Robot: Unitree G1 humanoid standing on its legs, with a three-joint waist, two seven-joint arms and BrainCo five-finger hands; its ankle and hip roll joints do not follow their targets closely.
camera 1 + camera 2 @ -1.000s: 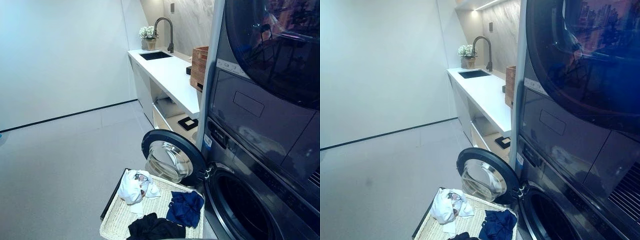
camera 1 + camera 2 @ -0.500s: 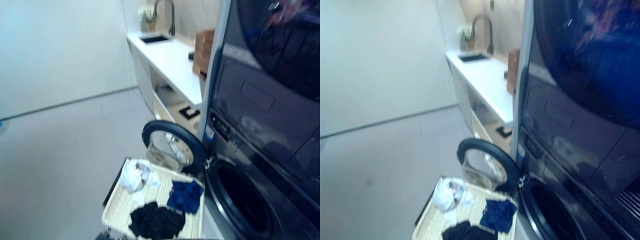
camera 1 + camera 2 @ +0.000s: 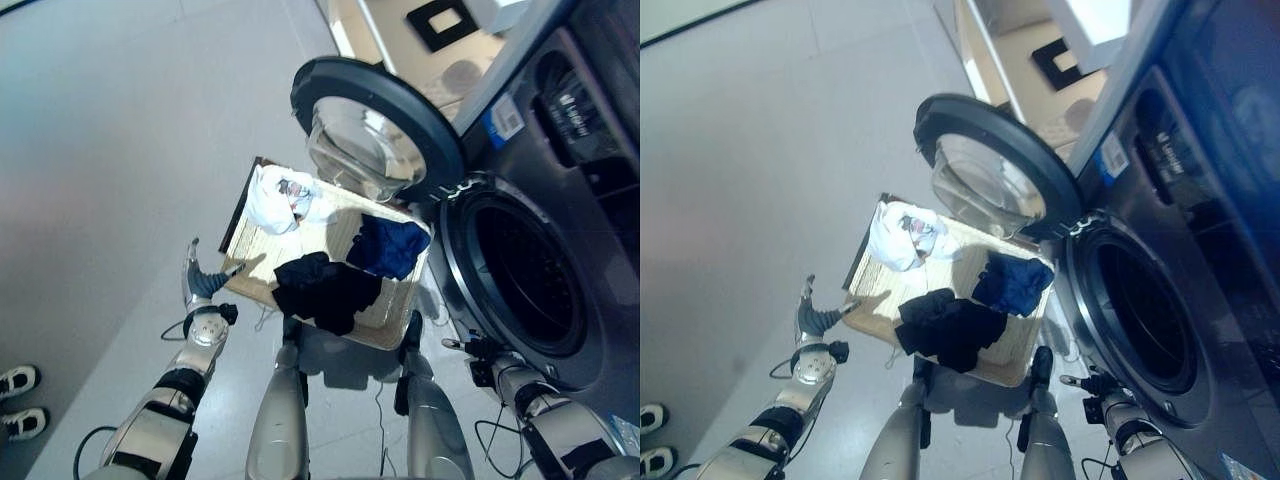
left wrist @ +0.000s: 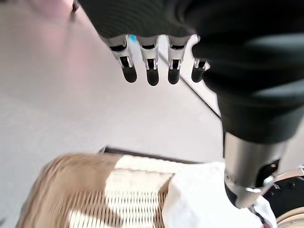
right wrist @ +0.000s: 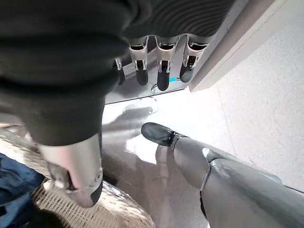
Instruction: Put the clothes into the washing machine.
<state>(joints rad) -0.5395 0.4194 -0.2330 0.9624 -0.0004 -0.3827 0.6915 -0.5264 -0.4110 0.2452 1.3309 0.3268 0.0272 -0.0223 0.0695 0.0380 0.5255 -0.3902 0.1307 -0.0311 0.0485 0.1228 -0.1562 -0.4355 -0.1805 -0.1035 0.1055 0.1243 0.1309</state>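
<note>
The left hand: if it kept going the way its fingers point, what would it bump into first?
Probably the floor or wall beyond the wicker basket: the left hand, fingers relaxed, hovers beside its near corner, and its wrist view looks toward the white garment. Depth is uncertain.

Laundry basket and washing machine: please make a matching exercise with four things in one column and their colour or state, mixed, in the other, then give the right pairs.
Things:
1. garment nearest the left robot hand
2. garment nearest the drum opening
3. garment at the basket's near edge
4. washing machine door

Colour or state:
A. black
B. swung open
C. white
D. dark blue

Pairs: 1 white garment C; 2 blue garment D; 3 black garment A; 4 B.
</note>
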